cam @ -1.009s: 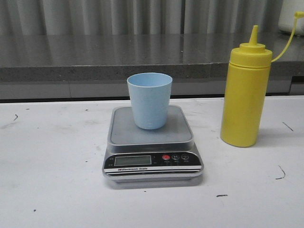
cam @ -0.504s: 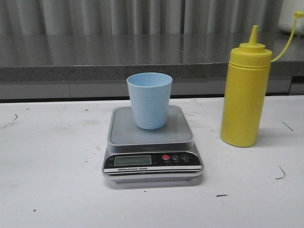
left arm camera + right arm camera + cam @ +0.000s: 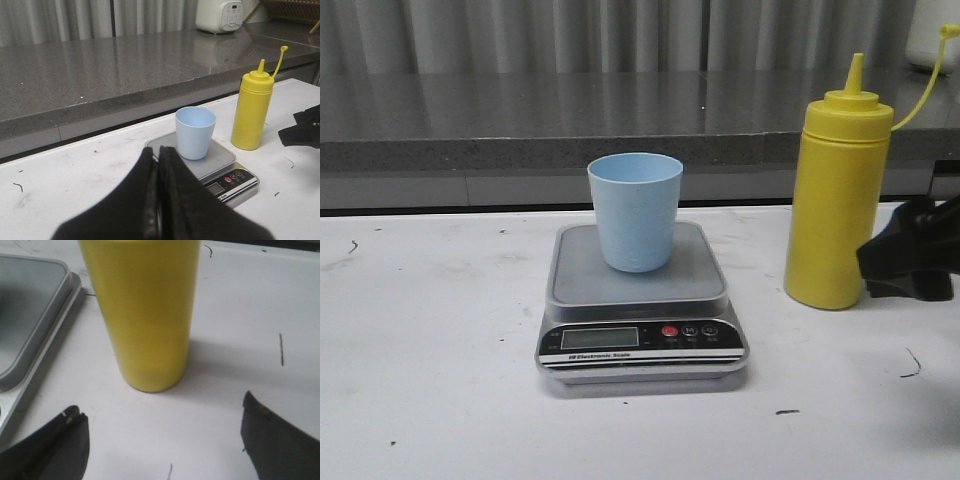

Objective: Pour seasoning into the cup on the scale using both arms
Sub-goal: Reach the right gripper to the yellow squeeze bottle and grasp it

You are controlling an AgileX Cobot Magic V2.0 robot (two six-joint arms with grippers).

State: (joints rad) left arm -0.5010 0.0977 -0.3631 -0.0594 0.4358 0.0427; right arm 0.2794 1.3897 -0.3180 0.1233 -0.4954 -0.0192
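Note:
The pale blue cup (image 3: pixel 635 211) stands upright on the grey platform of the silver scale (image 3: pixel 640 300) at the table's middle. It also shows in the left wrist view (image 3: pixel 195 132), on the scale (image 3: pixel 227 170). The tall yellow seasoning bottle (image 3: pixel 836 195) stands upright to the right of the scale, nozzle up, tether trailing right. My right gripper (image 3: pixel 902 262) is open, low over the table just right of the bottle; in its wrist view (image 3: pixel 162 412) the bottle (image 3: pixel 147 315) stands close ahead between the spread fingers. My left gripper (image 3: pixel 156 155) is shut and empty, well short of the scale.
A dark grey counter ledge (image 3: pixel 520 120) runs behind the white table (image 3: pixel 430 400). A white appliance (image 3: pixel 219 15) sits on the counter at the far right. The scale's edge (image 3: pixel 30 335) lies close beside the bottle.
My right gripper has come into the front view from the right edge and now sits beside the yellow bottle. The cup, scale and bottle have not moved.

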